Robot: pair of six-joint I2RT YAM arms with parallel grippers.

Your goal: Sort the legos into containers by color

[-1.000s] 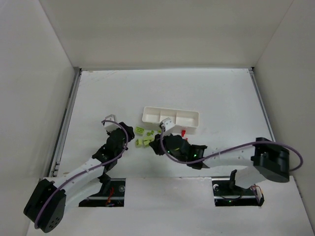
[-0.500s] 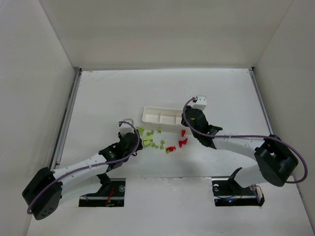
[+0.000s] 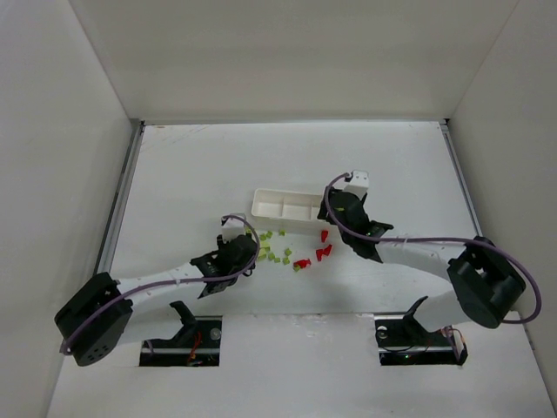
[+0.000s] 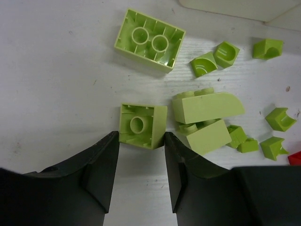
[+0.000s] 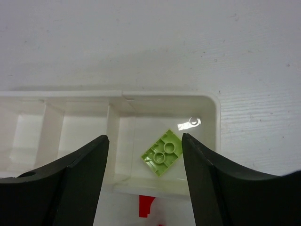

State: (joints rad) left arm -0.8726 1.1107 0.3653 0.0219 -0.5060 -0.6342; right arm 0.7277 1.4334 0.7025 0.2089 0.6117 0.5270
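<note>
Straddling a small green lego (image 4: 142, 125) on the table (image 4: 56, 70) with the spread left gripper (image 4: 141, 143), seemingly starting a pick, next needing closing and lifting, while hanging the right gripper (image 5: 143, 141), also spread and empty, above the end compartment (image 5: 200, 141) of the tray (image 5: 214, 106), beside one green brick (image 5: 163, 158) inside.

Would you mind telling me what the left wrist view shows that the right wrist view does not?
Only the left wrist: loose lime-green legos on the table, the open left gripper straddling a small square brick. Only the right wrist: the tray from inside, with one green brick lying in its end compartment below the open right gripper. Both: the white table and a bit of red lego at the frame edge.
</note>
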